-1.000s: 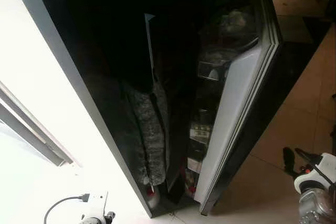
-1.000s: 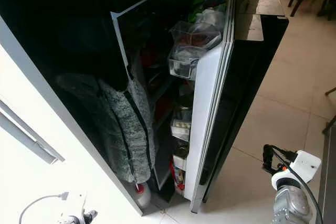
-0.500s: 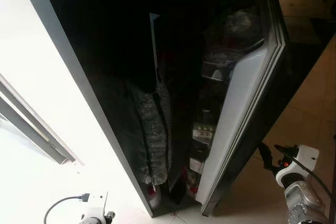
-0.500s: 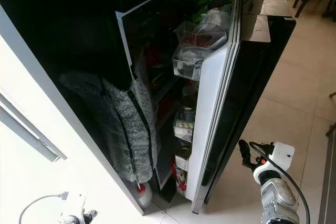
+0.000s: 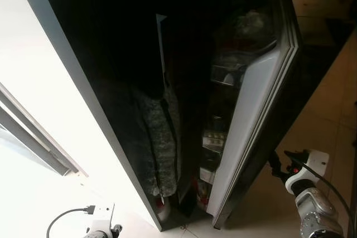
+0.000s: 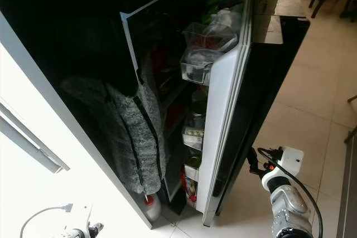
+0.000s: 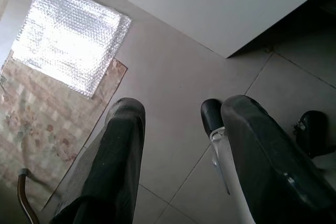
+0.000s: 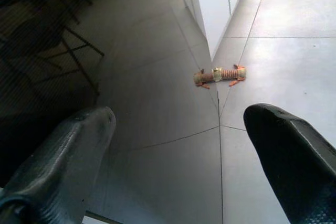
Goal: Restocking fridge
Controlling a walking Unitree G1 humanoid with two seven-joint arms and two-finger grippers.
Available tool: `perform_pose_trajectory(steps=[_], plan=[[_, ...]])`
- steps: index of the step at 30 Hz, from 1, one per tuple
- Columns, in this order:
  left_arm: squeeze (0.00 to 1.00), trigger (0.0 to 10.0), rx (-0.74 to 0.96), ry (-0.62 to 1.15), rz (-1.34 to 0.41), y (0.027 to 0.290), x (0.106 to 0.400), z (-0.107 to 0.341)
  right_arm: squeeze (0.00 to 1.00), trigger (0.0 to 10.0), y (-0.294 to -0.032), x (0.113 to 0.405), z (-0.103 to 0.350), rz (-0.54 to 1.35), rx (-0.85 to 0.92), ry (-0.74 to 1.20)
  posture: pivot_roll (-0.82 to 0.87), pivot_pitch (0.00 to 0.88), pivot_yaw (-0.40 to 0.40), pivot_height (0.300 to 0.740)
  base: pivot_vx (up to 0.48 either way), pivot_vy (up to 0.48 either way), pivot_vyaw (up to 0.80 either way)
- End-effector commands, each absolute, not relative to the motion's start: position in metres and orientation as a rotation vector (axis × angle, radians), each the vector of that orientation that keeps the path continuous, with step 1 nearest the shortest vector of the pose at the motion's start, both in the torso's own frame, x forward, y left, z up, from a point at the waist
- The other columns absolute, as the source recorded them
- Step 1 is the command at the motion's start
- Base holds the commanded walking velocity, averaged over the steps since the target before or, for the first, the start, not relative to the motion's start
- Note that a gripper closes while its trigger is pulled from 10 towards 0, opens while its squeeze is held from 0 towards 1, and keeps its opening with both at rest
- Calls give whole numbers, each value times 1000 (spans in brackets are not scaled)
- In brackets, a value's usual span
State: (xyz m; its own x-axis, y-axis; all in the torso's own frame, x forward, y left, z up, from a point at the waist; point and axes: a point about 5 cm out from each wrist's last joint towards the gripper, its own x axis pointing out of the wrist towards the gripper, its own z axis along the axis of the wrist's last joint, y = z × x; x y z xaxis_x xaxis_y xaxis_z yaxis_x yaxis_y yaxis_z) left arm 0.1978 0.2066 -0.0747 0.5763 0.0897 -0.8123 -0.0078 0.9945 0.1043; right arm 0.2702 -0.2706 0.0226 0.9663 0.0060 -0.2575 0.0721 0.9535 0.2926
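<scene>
Fridge (image 6: 89,37): black, glossy, tall, filling the head views from 9 to 1 o'clock; stands on the tiled floor (image 6: 312,98).
Door (image 6: 220,132): ajar, white inner edge running from 1 down to 6 o'clock; dark outer face turned toward 3 o'clock.
Door bins: clear tray (image 6: 196,66) near the top with wrapped goods; below it a jar (image 6: 194,116), a small carton (image 6: 192,135) and a red item (image 6: 188,189) at the foot.
Inside: shelves crowded, dim; green and white packs (image 6: 220,12) high up at 12 o'clock.
Fluffy item: grey, with black straps, in front of the fridge's edge at 7 o'clock.
Bottle (image 6: 149,204): white with a red cap, on the floor at the fridge's foot, 6 o'clock.
Right gripper (image 6: 254,160): raised at 4 o'clock, just beside the door's outer face, not touching as far as can be seen; fingers (image 8: 68,156) spread wide, holding nothing.
Right wrist view: pale tiles, a small orange-and-tan toy (image 8: 219,75) lying on a tile seam, chair legs (image 8: 79,56) in shade.
Left gripper (image 7: 176,150): low at 7 o'clock, aimed at the floor; fingers (image 7: 118,161) parted, empty.
Left wrist view: tiles, a silver bubble-foil sheet (image 7: 71,35) overlapping a patterned mat (image 7: 47,129).
</scene>
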Motion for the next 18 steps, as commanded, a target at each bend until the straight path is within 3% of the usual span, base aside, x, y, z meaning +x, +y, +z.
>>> perform_pose_trajectory(steps=[1,18], plan=[[0,10000,121,974,58,212,195,-75,0,10000,-260,281,30,13,287,241,-224,22,64,740,0,0,0],[0,10000,126,973,57,212,195,-75,0,10000,-245,298,44,86,269,196,-221,22,62,740,0,0,0]])
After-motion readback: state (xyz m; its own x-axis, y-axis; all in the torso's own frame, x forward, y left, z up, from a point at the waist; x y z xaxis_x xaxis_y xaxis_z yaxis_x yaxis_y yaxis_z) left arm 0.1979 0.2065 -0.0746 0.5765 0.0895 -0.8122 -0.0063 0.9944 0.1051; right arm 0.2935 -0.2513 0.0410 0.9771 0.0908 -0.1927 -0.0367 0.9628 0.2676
